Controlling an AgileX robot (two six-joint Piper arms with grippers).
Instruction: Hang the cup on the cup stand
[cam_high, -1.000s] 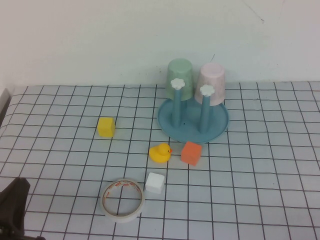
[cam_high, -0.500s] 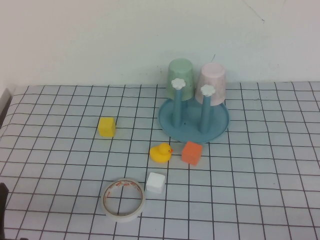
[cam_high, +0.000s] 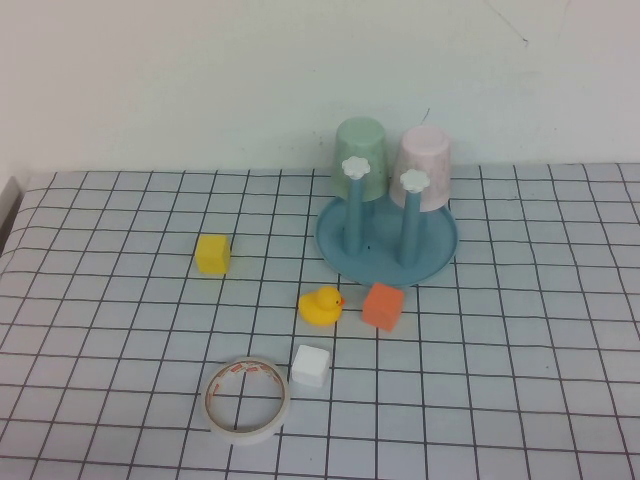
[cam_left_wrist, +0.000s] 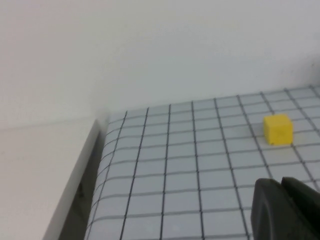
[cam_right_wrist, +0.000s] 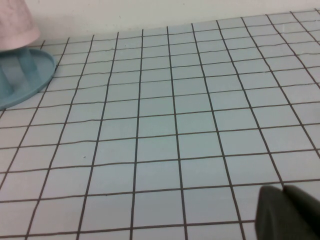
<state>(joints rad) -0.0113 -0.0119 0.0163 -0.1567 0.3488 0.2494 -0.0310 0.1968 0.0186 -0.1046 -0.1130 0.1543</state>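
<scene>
The cup (cam_high: 422, 167) is sitting upside down on the right rear peg of the stand (cam_high: 386, 243), its mouth facing down over the tray and its base up; the green cup (cam_high: 361, 158) is hanging the same way on the left rear peg, just beside it; two white flower caps are showing on the front pegs. The stand is resting on the gridded table (cam_high: 520, 340) toward the back, right of middle.

In front of the stand, the duck (cam_high: 321, 305) and the orange block (cam_high: 382, 305) are lying just beside each other, the block close to the tray's rim; the white block (cam_high: 310, 365) and the tape roll (cam_high: 247, 399) are lying nearer to me; the yellow block (cam_high: 212, 253) is sitting well apart on the left.

My left gripper (cam_left_wrist: 287, 210) is hanging high over bare table at my left edge, fingers pressed together, holding nothing; my right gripper (cam_right_wrist: 286, 212) is hanging high over bare table to the right of the stand, fingers likewise together and holding nothing; neither is showing in the high view.
</scene>
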